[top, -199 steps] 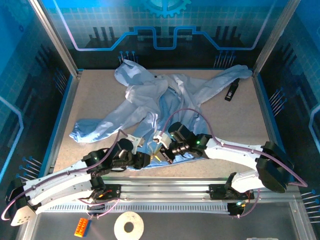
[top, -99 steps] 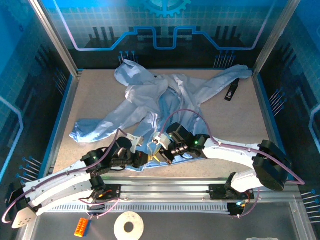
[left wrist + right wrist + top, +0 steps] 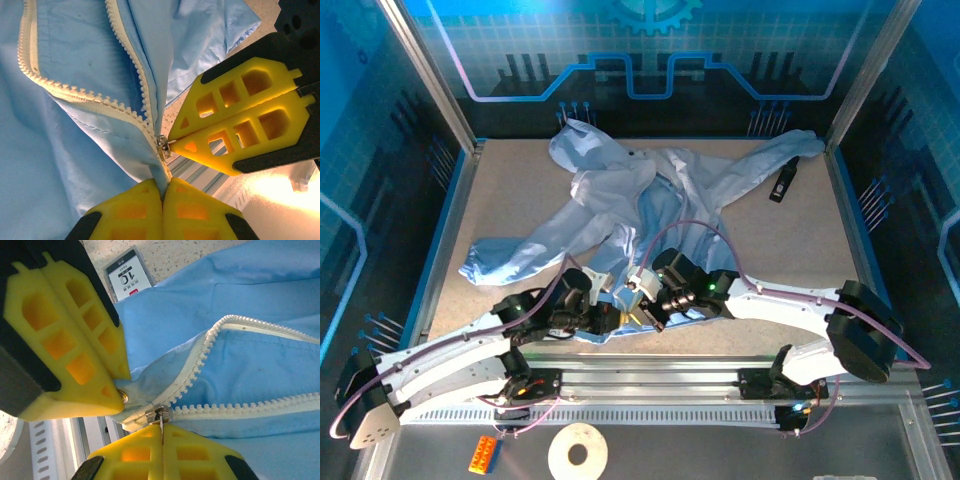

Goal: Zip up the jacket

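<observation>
The jacket point(image 3: 650, 200) lies spread over the middle of the table point(image 3: 510, 200), light blue and crinkled. One sleeve reaches toward the far right corner, another trails to the left, and the hem sits at the near edge between the two arms. In the overhead view both arms fold inward so that the left gripper point(image 3: 613, 312) and the right gripper point(image 3: 638, 305) meet just beside each other at that hem. The left wrist view shows the left gripper's yellow fingers point(image 3: 135, 210) pressed together, with the bottom corner of the jacket's fabric pinched between them directly below the zipper. The right gripper is likewise clamped tight, its fingers point(image 3: 195, 452) nipping the small metal zipper slider point(image 3: 157, 415) by its thin tab. The slider sits at the very bottom of the pale zipper teeth point(image 3: 125, 55). Above it the two rows of teeth part into a wide V, so the front stands unzipped. From the right wrist, the left gripper's tips touch the hem just beside the slider. A small white card printed with 10 point(image 3: 129, 275) lies on the table beyond the hem, and a black object point(image 3: 781, 183) rests near the far right sleeve
</observation>
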`<move>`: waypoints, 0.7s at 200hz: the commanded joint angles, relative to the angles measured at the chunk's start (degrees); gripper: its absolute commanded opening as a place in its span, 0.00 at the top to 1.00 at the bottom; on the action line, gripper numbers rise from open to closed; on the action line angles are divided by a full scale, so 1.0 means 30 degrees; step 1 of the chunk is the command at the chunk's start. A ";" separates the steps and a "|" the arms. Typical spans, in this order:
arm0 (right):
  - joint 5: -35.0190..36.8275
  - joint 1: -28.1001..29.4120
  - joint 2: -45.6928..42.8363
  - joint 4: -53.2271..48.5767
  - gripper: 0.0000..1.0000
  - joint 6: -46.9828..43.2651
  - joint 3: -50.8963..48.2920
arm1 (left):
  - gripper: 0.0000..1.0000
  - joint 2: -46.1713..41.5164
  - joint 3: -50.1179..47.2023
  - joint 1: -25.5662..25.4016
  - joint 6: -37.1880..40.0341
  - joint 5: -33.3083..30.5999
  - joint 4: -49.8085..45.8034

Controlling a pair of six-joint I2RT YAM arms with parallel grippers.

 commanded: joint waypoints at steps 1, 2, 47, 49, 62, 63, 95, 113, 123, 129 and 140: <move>0.1632 0.0058 -0.0705 0.1097 1.00 -0.0093 -0.0057 | 1.00 -0.0130 0.0475 0.0140 0.0228 0.1708 -0.1152; 0.1657 0.0058 -0.0695 0.1096 1.00 -0.0101 -0.0060 | 1.00 -0.0149 0.0474 0.0134 0.0228 0.1737 -0.1149; 0.2634 0.0015 -0.0325 0.1412 1.00 -0.0096 -0.0150 | 1.00 -0.0484 0.0444 0.0417 0.0213 0.2785 -0.1146; 0.2667 0.0018 -0.0294 0.1460 1.00 -0.0092 -0.0173 | 1.00 -0.0510 0.0429 0.0442 0.0210 0.2811 -0.1147; 0.2918 0.0004 -0.0249 0.1771 1.00 0.0047 -0.0210 | 1.00 -0.0635 0.0386 0.0478 0.0170 0.2986 -0.1180; 0.2944 0.0002 -0.0247 0.1799 1.00 0.0057 -0.0225 | 1.00 -0.0635 0.0386 0.0479 0.0170 0.3005 -0.1178; 0.3452 -0.0058 -0.0247 0.2208 1.00 0.0136 -0.0267 | 1.00 -0.0760 0.0358 0.0505 0.0132 0.3186 -0.1322; 0.3728 -0.0114 -0.0296 0.2179 1.00 0.0067 -0.0239 | 1.00 -0.0768 0.0385 0.0545 0.0135 0.3230 -0.1352; 0.3941 -0.0103 -0.0313 0.2145 1.00 0.0056 -0.0225 | 1.00 -0.0779 0.0385 0.0538 0.0176 0.3303 -0.1356; 0.4063 -0.0124 -0.0347 0.2149 1.00 0.0044 -0.0219 | 1.00 -0.0782 0.0385 0.0538 0.0166 0.3317 -0.1387; 0.4277 -0.0146 -0.0384 0.2121 1.00 0.0068 -0.0269 | 1.00 -0.0843 0.0385 0.0538 0.0195 0.3343 -0.1465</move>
